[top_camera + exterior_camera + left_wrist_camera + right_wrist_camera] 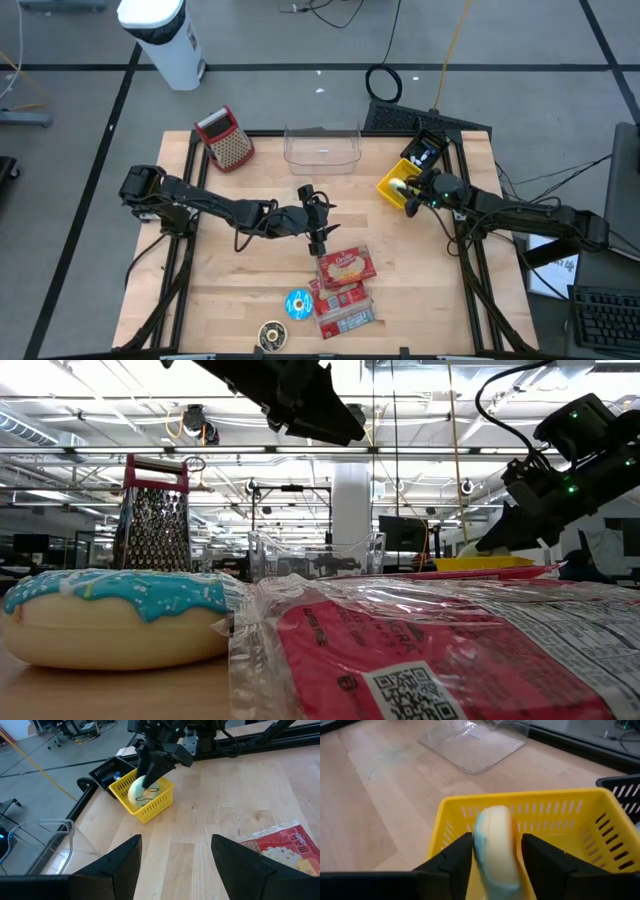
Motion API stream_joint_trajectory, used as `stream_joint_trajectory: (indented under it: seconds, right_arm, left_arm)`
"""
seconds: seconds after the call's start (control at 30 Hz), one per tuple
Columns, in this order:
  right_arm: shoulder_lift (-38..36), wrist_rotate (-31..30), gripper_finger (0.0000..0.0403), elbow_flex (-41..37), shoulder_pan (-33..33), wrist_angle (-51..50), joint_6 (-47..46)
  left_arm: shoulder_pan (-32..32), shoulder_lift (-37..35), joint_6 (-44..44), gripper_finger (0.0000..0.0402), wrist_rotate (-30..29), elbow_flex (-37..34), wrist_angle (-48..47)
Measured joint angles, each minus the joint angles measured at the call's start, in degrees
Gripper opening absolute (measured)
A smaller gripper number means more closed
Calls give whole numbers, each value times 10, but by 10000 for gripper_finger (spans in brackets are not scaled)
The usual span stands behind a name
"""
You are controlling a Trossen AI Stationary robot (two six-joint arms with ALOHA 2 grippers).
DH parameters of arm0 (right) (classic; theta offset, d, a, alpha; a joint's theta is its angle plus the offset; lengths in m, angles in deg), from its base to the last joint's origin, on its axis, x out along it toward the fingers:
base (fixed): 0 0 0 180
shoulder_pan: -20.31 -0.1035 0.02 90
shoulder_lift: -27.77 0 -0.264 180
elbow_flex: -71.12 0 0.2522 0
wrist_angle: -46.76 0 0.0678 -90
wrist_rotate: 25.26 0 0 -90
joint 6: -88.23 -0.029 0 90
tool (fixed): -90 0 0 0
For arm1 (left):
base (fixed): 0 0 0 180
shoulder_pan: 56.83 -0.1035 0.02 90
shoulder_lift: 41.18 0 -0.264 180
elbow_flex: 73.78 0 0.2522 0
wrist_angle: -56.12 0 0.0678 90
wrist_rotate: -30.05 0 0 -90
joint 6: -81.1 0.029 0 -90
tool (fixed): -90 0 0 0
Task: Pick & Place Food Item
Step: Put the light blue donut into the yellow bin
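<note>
A yellow basket (398,185) stands near the table's far right corner. In it stands a pale doughnut with light icing (495,845), on its edge, seen also in the left wrist view as the doughnut (141,792). My right gripper (496,840) reaches into the basket from the right, slanting down. Its fingers are apart, one on each flat side of the doughnut. My left gripper (318,228) hangs open over the middle of the table, above the red packets, with nothing between its fingers (120,865). My right gripper has one finger (462,852) on each flat side of the doughnut, close against it. I cannot tell whether they touch it. The doughnut's lower part is hidden behind the fingers and inside the basket.
A clear plastic tub (322,148) and a red-handled grater (225,138) stand at the far edge. Red snack packets (345,268) lie mid-table. A blue-iced doughnut (298,304) and a brown one (272,335) lie near the front edge. A black basket (428,148) stands behind the yellow one.
</note>
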Motion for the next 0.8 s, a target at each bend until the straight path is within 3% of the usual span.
stream_joint_trajectory:
  seconds: [0.47, 0.8]
  right_arm:
    - [0, -117, 169, 0, 0, 0, 58]
    - [0, -162, 169, 0, 0, 4, 107]
  left_arm:
    - [0, 0, 0, 241, 0, 0, 0]
    - [0, 0, 0, 241, 0, 0, 1]
